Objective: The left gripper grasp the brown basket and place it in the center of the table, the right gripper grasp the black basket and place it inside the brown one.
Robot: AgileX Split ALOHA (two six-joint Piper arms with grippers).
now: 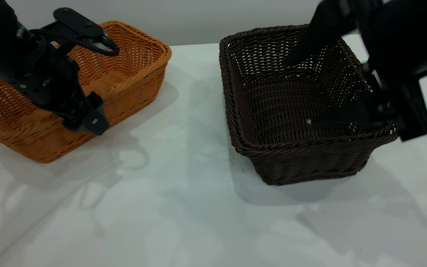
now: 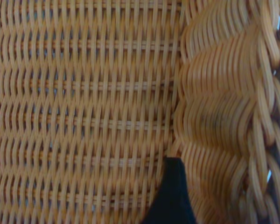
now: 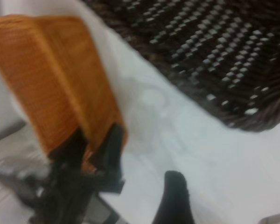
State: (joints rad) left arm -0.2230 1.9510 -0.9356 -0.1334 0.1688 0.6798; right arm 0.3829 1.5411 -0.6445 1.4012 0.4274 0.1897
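Exterior view: the brown basket point(image 1: 124, 79) sits on the white counter point(image 1: 184, 207) at the upper left of the frame, with one corner pointing toward the centre. The left hand point(image 1: 76, 74) is at the basket's near long wall; one blocky jaw shows outside the wall, low at point(image 1: 91, 118), while the upper part with the looped cable lies over the rim and interior. The hand straddles that wall, but whether the jaws actually press the wicker cannot be told from this angle. Left wrist view: orange weave of the brown basket point(image 2: 84, 102) fills the frame, the braided rim running down one side, and a single dark fingertip point(image 2: 170, 196) rests against the weave next to that rim. The black basket point(image 1: 272, 111) stands at the upper right of the exterior frame, well apart from the brown one, bare counter between them. The right hand point(image 1: 321, 89) is spread wide over it: one long finger slants down from the top edge into the basket's far side, the other lies low across the interior near the front right corner. It holds nothing. Right wrist view: black basket point(image 3: 214, 51) at upper right, brown basket point(image 3: 60, 79) at left with the left hand point(image 3: 91, 154) on its wall, one right fingertip point(image 3: 175, 198) at the bottom edge.
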